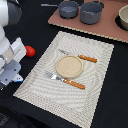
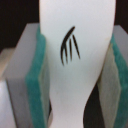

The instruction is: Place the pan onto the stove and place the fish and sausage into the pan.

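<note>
In the wrist view, my gripper [image 2: 75, 75] is shut on the white fish [image 2: 75, 30], which has a dark fin mark. Its green pads [image 2: 36, 85] press on both sides of the fish. In the exterior view my gripper [image 1: 14, 77] hangs at the view's left, beside the placemat, and the fish is mostly hidden inside it. The red sausage [image 1: 30, 50] lies on the dark table just beyond the gripper. The blue-grey pan [image 1: 68, 8] with its thin handle stands on the pinkish-tan stove [image 1: 102, 27] at the back.
A larger grey pot [image 1: 91, 12] stands beside the pan on the stove, and a bowl-like dish [image 1: 123, 19] at the stove's right end. The striped placemat [image 1: 40, 80] holds a tan plate [image 1: 69, 66], a fork [image 1: 65, 81] and a knife [image 1: 80, 56].
</note>
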{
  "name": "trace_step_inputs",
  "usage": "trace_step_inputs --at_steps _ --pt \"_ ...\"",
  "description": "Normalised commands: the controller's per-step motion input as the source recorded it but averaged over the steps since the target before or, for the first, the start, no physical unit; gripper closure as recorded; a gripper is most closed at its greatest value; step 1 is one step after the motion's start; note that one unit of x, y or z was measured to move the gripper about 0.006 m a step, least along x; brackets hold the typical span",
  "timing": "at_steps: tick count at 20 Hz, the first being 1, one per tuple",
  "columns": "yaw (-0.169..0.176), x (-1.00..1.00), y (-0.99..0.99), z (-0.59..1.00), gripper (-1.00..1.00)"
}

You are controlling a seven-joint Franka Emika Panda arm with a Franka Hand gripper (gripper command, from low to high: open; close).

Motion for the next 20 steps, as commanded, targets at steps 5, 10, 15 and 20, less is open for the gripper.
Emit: trace_step_inputs --at_steps 5,10,15,20 --pt "0.0 0.19 0.9 0.79 1.0" --pt "0.0 0.0 0.98 0.52 1.0" --pt "0.0 0.09 1.0 0.3 1.0" --pt "0.0 0.08 1.0 0.09 1.0"
